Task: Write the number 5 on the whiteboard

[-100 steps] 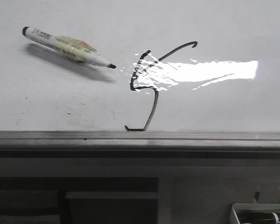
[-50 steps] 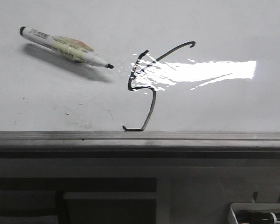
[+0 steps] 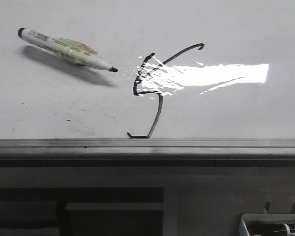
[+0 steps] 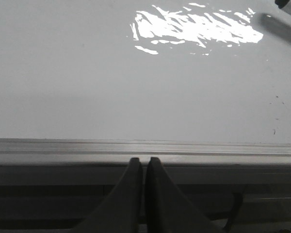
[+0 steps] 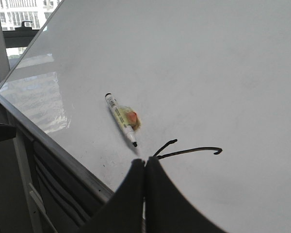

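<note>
Office or lab: whiteboard (image 3: 246, 29), marker (image 3: 64, 48), city buildings (image 5: 24, 17) through window.

A whiteboard marker (image 3: 66, 49) lies uncapped on the surface ahead of me, toward its left side and well back from the near edge. Its white barrel has a black end cap pointing to the far left corner, and its black tip points right. A yellowish wrap with an orange patch circles the barrel's middle. Below the near edge, at the lower right corner of my front view, sits a white tray (image 3: 270, 225) holding dark items I cannot make out.
</note>
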`<state>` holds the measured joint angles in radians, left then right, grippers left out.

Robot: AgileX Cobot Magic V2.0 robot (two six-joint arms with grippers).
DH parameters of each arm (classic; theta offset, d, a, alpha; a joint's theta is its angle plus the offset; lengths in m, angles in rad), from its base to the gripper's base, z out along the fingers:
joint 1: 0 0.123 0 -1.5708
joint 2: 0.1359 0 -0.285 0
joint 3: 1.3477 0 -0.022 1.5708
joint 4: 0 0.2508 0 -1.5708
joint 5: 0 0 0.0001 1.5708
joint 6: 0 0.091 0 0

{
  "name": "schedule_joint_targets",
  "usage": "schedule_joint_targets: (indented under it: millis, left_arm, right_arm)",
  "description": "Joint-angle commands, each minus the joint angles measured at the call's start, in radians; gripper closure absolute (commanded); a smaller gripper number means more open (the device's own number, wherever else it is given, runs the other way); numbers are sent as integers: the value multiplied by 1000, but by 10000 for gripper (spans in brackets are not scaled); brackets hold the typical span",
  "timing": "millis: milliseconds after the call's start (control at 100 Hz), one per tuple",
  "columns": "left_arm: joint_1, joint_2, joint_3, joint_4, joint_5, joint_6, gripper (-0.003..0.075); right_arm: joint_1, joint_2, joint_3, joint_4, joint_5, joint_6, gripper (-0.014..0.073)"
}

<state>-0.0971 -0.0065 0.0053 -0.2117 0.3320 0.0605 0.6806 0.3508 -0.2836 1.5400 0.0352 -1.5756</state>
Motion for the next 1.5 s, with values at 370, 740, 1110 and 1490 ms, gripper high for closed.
schedule_joint_targets:
  millis: [370,740,1110,1490]
  left_arm:
    - [1,-26,16,-6,-58,-8,741]
    - [1,-26,16,-6,-58,-8,741]
    - [1,-26,16,-8,-58,-8,741]
    - [1,-26,16,-14,-56,-8,741]
  right_arm:
    - [1,5,-26,4,5,0,656]
    - [-28,-20,89,-353,-378,289,656]
    - [-410,-181,238,-1643,140,1728,656]
    - [-527,-378,322,-1664,280,1729,656]
